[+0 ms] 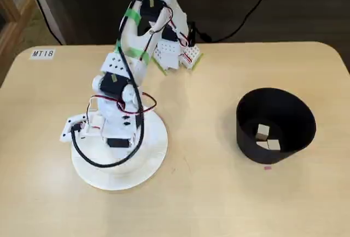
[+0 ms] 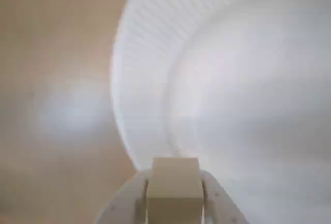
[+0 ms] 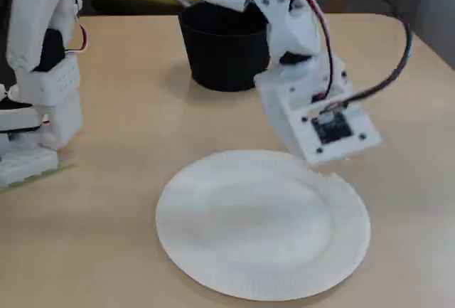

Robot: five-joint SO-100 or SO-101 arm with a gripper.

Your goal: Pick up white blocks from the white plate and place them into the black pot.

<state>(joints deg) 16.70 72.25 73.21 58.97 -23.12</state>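
In the wrist view, my gripper [image 2: 175,185] is shut on one cream white block [image 2: 175,188], held just above the white plate [image 2: 232,79] near its ribbed rim. The plate [image 3: 263,230] has no other blocks showing on it in a fixed view. My wrist [image 3: 313,116] hangs over the plate's far right edge there, and the fingers are hidden behind it. The arm covers much of the plate [image 1: 150,157] in the other fixed view. The black pot [image 1: 249,138] stands to the right with white blocks [image 1: 263,131] on its floor. It appears behind my wrist as the pot [image 3: 220,52].
The arm's base [image 1: 172,51] stands at the table's back edge, with black cables trailing behind it. A label reading MT18 [image 1: 42,53] is stuck at the back left corner. A small pink mark [image 1: 267,167] lies in front of the pot.
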